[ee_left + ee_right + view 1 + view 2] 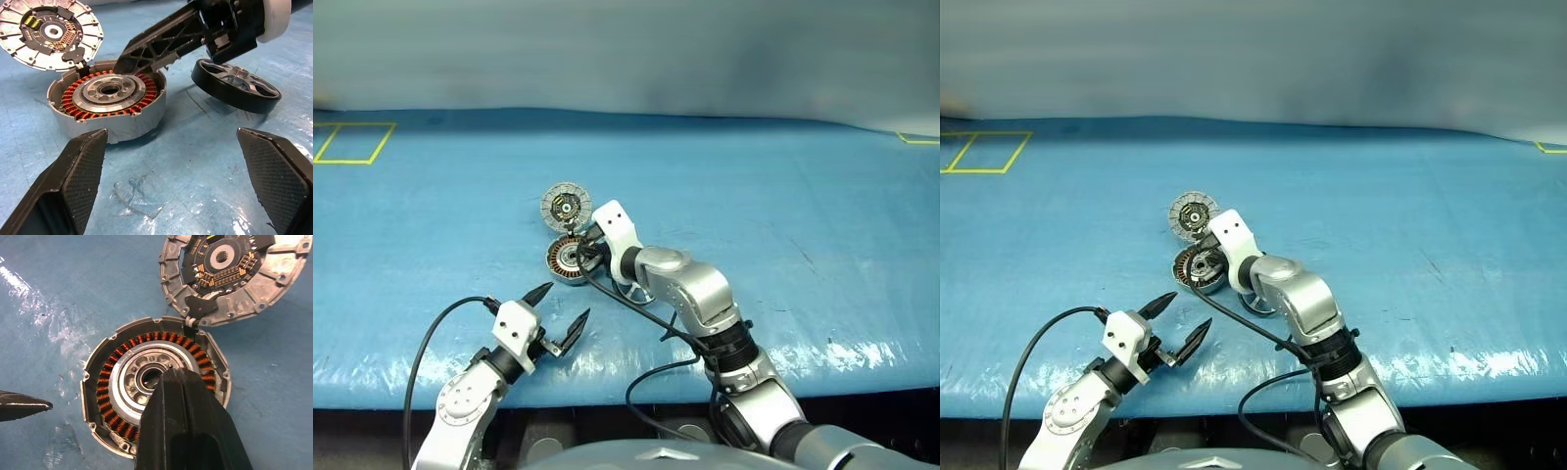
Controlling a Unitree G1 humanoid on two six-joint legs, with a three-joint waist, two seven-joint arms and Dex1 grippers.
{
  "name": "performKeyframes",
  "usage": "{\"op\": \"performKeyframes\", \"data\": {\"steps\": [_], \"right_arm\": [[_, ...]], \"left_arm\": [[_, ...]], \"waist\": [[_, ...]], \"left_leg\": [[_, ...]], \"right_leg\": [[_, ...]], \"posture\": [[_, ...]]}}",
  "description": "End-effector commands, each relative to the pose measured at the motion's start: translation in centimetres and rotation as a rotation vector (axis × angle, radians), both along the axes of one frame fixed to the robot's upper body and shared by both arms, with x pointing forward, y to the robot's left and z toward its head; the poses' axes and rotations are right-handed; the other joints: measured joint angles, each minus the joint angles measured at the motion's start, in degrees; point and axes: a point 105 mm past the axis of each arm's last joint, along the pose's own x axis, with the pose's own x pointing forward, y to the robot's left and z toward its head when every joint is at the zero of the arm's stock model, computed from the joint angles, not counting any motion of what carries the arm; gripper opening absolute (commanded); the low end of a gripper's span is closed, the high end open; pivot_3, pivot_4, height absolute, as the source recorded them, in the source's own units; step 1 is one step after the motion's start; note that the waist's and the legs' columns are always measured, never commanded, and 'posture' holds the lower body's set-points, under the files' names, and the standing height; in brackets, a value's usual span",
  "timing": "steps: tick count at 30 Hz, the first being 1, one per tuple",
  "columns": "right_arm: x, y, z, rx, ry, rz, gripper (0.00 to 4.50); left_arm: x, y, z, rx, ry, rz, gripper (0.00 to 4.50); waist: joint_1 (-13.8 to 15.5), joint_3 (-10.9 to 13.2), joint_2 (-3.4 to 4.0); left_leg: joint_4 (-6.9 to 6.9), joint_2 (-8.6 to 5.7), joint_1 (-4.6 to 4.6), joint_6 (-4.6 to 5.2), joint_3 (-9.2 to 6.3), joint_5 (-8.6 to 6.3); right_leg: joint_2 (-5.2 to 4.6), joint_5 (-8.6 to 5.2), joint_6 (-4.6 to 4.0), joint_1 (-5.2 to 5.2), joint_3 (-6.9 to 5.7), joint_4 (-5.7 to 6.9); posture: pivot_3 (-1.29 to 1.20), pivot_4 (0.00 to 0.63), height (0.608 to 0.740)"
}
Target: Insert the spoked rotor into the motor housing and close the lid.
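The motor housing [100, 387] lies open on the blue table, its copper windings ringing a silver centre. Its lid [230, 274] is hinged back flat beyond it, ribbed inside facing up. The spoked rotor [237, 88] rests on the table just right of the housing, partly under my right arm [685, 284]. My right gripper [171, 374] is shut with nothing in it, its tip hovering over the housing's centre. Nearer the front edge, my left gripper [567, 301] stands open and empty, pointing at the housing from a short distance.
The table [783, 215] is covered in blue sheeting with glossy wrinkles near the front edge. Yellow tape marks [352, 142] sit at the far left corner. Black cables [636, 304] trail from both wrists over the front edge.
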Motion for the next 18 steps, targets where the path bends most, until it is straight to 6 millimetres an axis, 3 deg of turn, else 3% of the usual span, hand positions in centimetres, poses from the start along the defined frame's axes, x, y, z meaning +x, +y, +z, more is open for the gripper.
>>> {"op": "performKeyframes", "data": {"steps": [1, 4, 9, 13, 18], "right_arm": [[-0.3, -0.4, 1.8, 0.019, -0.072, 0.011, 0.03], [-0.9, -1.3, 2.9, -0.002, -0.134, 0.039, 0.03], [-1.3, -5.1, 4.2, -0.049, -0.164, 0.023, 0.03], [-2.5, -8.2, 3.9, -0.132, -0.124, 0.032, 0.88], [-3.8, -9.1, 2.7, -0.188, -0.042, 0.035, 2.47]], "left_arm": [[0.0, -0.5, 0.3, -0.015, -0.014, -0.017, 4.50], [0.0, -0.6, 0.4, -0.015, -0.016, -0.021, 4.50], [0.0, -0.6, 0.4, -0.010, -0.019, -0.033, 4.50], [0.2, -0.7, 0.3, 0.005, -0.024, -0.037, 4.50], [0.3, -0.6, 0.1, 0.014, -0.029, -0.034, 4.50]], "waist": [[0.02, 0.00, 0.00], [0.07, 0.00, 0.00], [0.25, 0.00, -0.01], [0.51, 0.01, -0.02], [0.31, 0.01, -0.03]], "left_leg": [[-0.01, 0.00, 0.00, 0.00, 0.00, 0.00], [-0.01, 0.00, -0.01, 0.00, 0.00, 0.00], [0.02, -0.01, -0.01, 0.00, 0.00, 0.00], [0.02, -0.01, -0.02, 0.00, 0.00, 0.00], [-0.03, 0.00, -0.02, 0.01, 0.02, -0.01]], "right_leg": [[0.00, 0.00, 0.00, 0.00, 0.00, 0.00], [0.00, 0.00, 0.00, 0.00, 0.00, -0.02], [-0.01, -0.01, -0.01, 0.03, 0.00, -0.04], [-0.01, -0.01, -0.01, 0.04, 0.00, -0.10], [-0.01, -0.01, -0.01, 0.00, 0.01, -0.10]], "posture": [[0.00, 0.150, 0.740], [0.00, 0.150, 0.740], [0.00, 0.150, 0.740], [0.00, 0.150, 0.740], [0.00, 0.150, 0.740]]}}
